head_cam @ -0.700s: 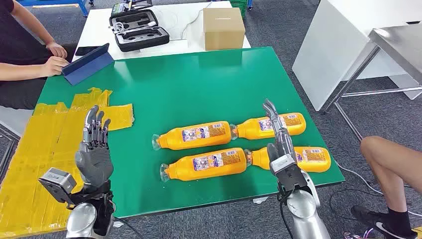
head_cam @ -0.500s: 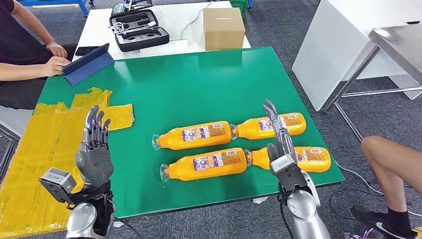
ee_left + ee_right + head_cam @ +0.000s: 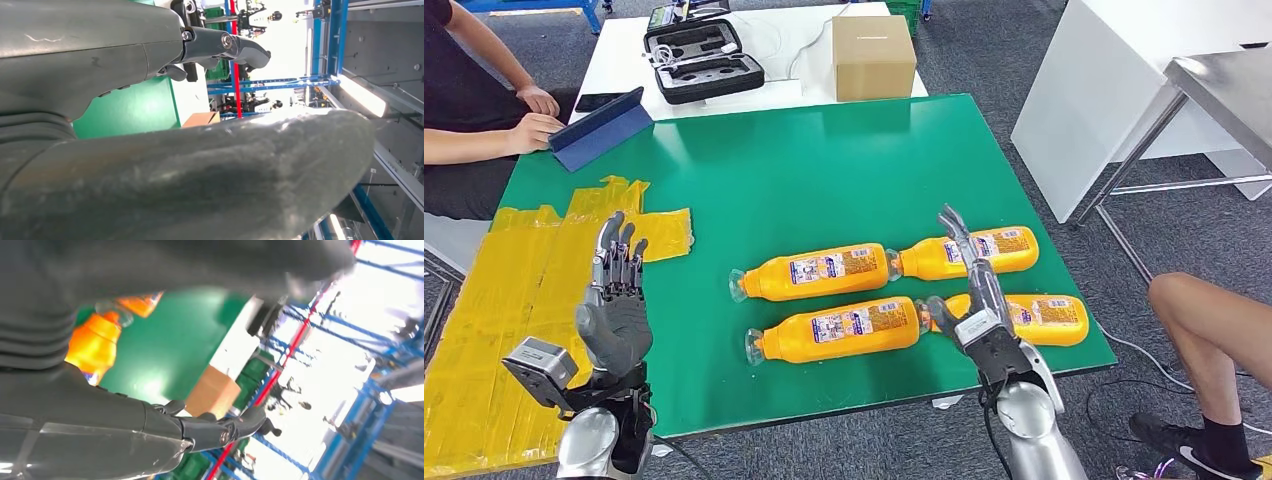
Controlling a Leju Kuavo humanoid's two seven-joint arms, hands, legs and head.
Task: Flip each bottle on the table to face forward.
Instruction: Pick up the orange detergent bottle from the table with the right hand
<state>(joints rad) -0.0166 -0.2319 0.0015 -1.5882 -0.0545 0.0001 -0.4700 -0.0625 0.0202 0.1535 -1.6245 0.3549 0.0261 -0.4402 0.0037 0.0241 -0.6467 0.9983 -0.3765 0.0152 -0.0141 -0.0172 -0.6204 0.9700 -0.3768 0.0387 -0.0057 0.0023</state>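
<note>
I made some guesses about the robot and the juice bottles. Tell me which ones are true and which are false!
1. Four orange bottles lie on their sides on the green table. True: the far left bottle, far right bottle, near left bottle and near right bottle.
2. The right hand is lifting a bottle off the table. False: it holds nothing and is raised above the right-hand bottles, fingers apart.
3. The left hand holds nothing. True: its fingers point up, near the yellow tape.
4. A cardboard box stands on the green table. False: it stands on the white table behind.
</note>
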